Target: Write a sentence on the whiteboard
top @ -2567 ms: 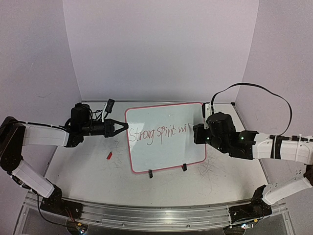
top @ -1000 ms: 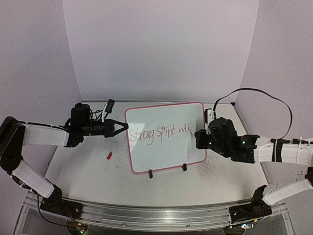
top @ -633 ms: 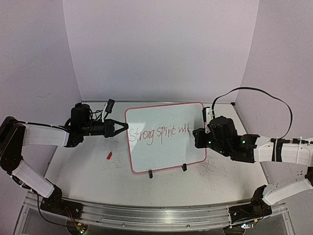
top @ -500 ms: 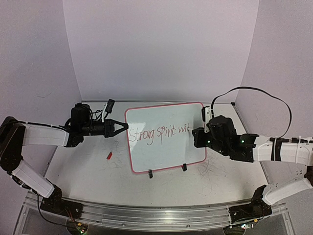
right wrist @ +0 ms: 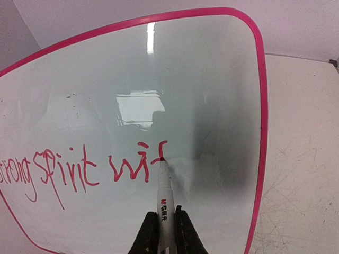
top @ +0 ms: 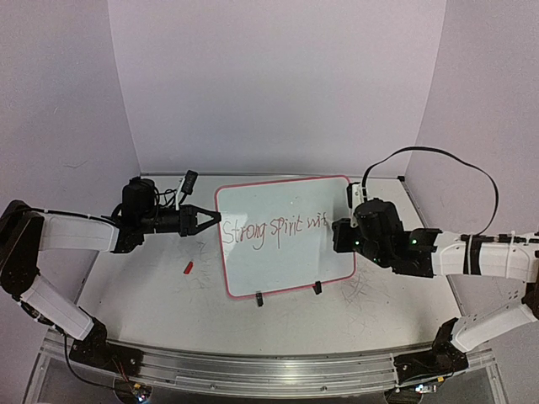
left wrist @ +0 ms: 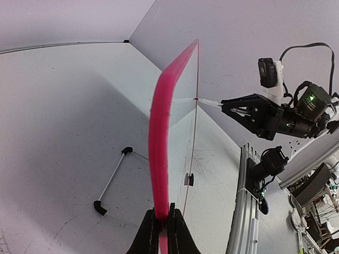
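Scuffs (top: 364, 290) flank whiteboard (top: 286, 252); walls (top: 278, 84) perhaps lilac

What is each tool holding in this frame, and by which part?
The left tool clamps the left rim of the whiteboard; the right tool grips the marker by its barrel.

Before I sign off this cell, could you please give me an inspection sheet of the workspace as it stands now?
Surface: table pale, with grey scuff marks near the board.
Job's things: whiteboard propped on two black feet; red writing reads "Strong spirit wi" plus part of another letter; marker tip touching the board.
Clutter: small red piece, perhaps a cap, on the table left of the board.
Grippers: left gripper shut on the board's left edge; right gripper shut on the marker.
Cables: black cable loops high on the right; no snag seen.
Surroundings: plain pale walls; metal rail at the near edge.
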Robot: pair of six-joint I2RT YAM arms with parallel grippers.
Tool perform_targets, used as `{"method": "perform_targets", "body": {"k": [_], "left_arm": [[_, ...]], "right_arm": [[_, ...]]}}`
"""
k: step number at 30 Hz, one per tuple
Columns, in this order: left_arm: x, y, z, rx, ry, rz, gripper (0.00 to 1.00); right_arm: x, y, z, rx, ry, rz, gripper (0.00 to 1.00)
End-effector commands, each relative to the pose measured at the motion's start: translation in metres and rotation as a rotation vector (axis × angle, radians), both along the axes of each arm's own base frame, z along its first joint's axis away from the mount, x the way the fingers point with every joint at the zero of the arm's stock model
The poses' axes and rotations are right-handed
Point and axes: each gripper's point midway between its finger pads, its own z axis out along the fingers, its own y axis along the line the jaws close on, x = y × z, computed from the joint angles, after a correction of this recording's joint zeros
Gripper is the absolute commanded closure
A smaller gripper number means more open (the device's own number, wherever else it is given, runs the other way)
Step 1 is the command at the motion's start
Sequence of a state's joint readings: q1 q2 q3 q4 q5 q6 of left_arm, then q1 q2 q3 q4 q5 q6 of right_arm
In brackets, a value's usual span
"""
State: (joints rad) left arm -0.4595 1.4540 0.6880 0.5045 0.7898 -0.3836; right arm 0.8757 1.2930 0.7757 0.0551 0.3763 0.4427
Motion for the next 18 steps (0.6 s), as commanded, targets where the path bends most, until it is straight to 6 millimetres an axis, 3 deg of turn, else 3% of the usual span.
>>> {"method": "perform_targets", "body": {"k": [1, 7, 12, 18], "left_arm": [[-0.003, -0.007, -0.001, 0.027, -0.018, -0.024, 1.00], [-0.003, -0.008, 0.001, 0.024, -0.018, -0.023, 1.00], [-0.003, -0.008, 0.002, 0.023, -0.018, -0.024, 1.00], [-0.004, -0.007, 0.002, 0.024, -0.020, -0.023, 1.00]], "right_arm": [[0.003, -0.013, 0.017, 0.004, -0.032, -0.066, 1.00], [-0.007, -0.003, 0.042, 0.102, -0.088, 0.037, 1.00], [0.004, 0.000, 0.035, 0.082, -0.074, 0.040, 1.00], [0.014, -0.001, 0.045, 0.061, -0.109, 0.010, 1.00]]}}
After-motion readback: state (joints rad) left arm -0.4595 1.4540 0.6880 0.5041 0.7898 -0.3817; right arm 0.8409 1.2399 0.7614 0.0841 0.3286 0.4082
